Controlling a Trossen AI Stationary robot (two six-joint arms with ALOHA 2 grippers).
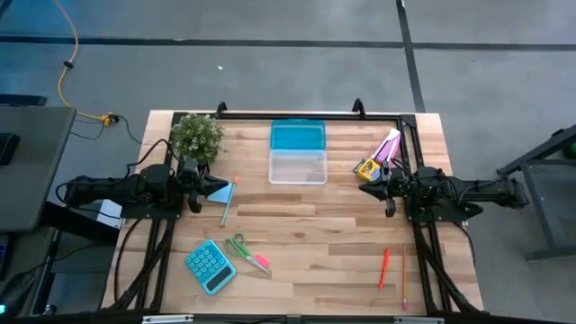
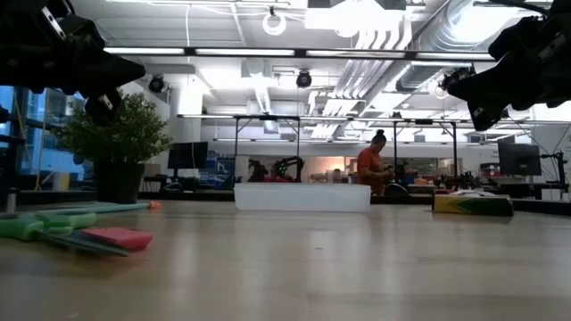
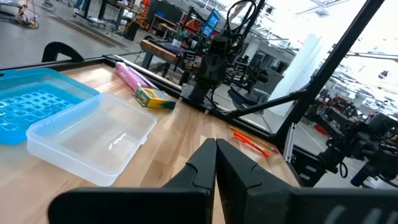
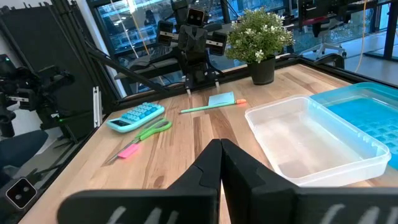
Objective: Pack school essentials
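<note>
left gripper [image 1: 197,192]: hovering over the table's left side beside the potted plant [image 1: 197,136], fingers [image 3: 207,163] pressing tight together, carrying nothing
note pad [image 1: 219,191]: light-blue square lying just in front of the left gripper's tips (touching or not, can't tell)
teal pen [image 1: 229,202]: lying along the note pad's right edge, orange tip pointing toward the back
calculator [image 1: 210,265]: sitting front-left on the table [image 1: 315,270], tilted
scissors [image 1: 240,247]: green handles lying just right of the calculator, blades pointing toward the eraser
eraser [image 1: 261,262]: pink, sitting right at the scissor blades, touching or nearly so
clear box [image 1: 298,166]: sitting open at back-centre, nothing showing inside (wrist views agreeing)
blue lid [image 1: 298,136]: lying flat just behind the clear box, edges meeting
crayon box [image 1: 365,167]: yellow, lying back-right, just off the right gripper's tips
pink-and-white packet [image 1: 388,144]: leaning diagonally right behind the crayon box
right gripper [image 1: 366,188]: hovering over the table's right side near the crayon box, fingers [image 4: 219,163] clamping shut on nothing
red pen [image 1: 383,267]: lying front-right, well apart from the box
pencil [image 1: 403,277]: thin, lying just right of the red pen, roughly parallel
background: person [image 2: 369,166] standing far off in the room in an orange top (low view only)
</note>
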